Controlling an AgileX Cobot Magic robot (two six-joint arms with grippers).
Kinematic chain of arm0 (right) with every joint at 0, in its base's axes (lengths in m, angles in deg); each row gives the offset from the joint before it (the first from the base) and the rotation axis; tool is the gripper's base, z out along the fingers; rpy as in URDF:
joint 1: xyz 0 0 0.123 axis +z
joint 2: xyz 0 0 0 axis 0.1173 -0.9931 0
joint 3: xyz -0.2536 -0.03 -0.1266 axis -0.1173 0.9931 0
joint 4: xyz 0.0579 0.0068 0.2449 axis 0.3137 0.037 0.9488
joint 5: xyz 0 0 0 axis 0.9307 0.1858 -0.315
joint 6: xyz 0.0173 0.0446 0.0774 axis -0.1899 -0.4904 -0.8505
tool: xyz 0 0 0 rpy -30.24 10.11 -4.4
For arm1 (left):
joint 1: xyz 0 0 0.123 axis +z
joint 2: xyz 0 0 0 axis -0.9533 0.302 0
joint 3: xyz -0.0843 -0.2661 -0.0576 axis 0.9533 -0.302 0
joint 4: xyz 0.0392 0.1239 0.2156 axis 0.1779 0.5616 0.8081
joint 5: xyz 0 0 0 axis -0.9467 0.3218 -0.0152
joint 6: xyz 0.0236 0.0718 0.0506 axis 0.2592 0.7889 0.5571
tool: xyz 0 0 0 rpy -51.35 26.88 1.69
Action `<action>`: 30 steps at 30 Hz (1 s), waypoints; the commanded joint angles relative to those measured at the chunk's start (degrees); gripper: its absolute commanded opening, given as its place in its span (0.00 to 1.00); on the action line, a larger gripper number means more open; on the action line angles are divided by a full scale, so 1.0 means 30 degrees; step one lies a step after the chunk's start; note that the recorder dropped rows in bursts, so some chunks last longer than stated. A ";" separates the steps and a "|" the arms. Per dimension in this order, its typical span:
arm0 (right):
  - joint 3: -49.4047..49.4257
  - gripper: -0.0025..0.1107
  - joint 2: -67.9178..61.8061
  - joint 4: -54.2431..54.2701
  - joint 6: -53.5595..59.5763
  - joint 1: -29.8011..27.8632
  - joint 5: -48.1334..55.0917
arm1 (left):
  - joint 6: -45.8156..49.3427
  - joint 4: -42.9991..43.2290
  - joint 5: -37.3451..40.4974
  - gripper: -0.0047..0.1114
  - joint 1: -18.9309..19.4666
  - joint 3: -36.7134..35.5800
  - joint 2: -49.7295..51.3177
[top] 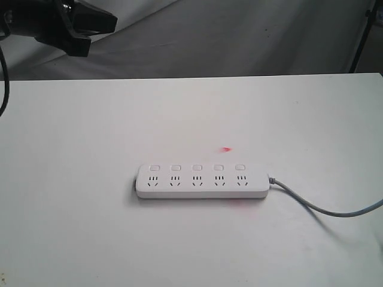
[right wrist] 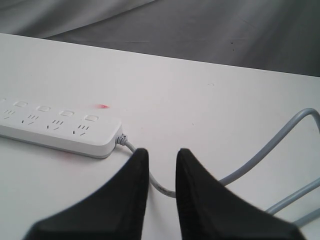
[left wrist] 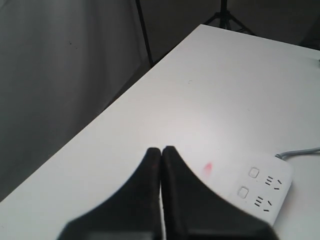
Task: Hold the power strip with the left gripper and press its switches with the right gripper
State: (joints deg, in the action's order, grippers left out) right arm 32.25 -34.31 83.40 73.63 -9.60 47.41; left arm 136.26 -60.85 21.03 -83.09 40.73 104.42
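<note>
The white power strip [top: 202, 181] lies flat in the middle of the table, its five switches and outlets facing up and its grey cord [top: 323, 207] trailing off to the right. My left gripper [top: 99, 27] hangs high above the table's far left corner, well away from the strip. In the left wrist view it [left wrist: 161, 150] is shut on nothing, with the strip's end [left wrist: 262, 192] off to one side. My right gripper [right wrist: 162, 152] is open and empty, hovering over the cord [right wrist: 280, 145] a short way from the strip's cord end [right wrist: 60, 130]. The exterior view does not show it.
A small red light spot [top: 226, 149] sits on the white table [top: 72, 179] just behind the strip. Grey cloth hangs behind the table. A dark tripod leg [top: 362, 42] stands at the far right edge, and the cord loops near the right edge.
</note>
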 commanded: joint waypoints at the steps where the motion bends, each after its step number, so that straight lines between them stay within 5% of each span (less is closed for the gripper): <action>1: 0.0062 0.19 0.0051 0.0078 -0.0036 0.0033 -0.0030 | -0.0245 -0.0181 -0.0230 0.04 -0.0082 0.0049 -0.0080; 9: 0.0062 0.19 0.0051 0.0078 -0.0036 0.0033 -0.0030 | -0.0245 -0.0181 -0.0230 0.04 -0.0082 0.0049 -0.0080; 20: 0.0062 0.19 0.0051 0.0078 -0.0036 0.0033 -0.0030 | 0.0965 0.5165 -0.3605 0.04 -0.0082 0.0049 -0.0250; 30: 0.0062 0.19 0.0051 0.0078 -0.0036 0.0033 -0.0030 | 0.1100 0.7512 -0.6205 0.04 0.0627 0.0049 -0.5213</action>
State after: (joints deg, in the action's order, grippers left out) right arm 32.25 -34.31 83.40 73.63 -9.60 47.41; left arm 139.42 -38.82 4.28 -82.53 40.63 93.97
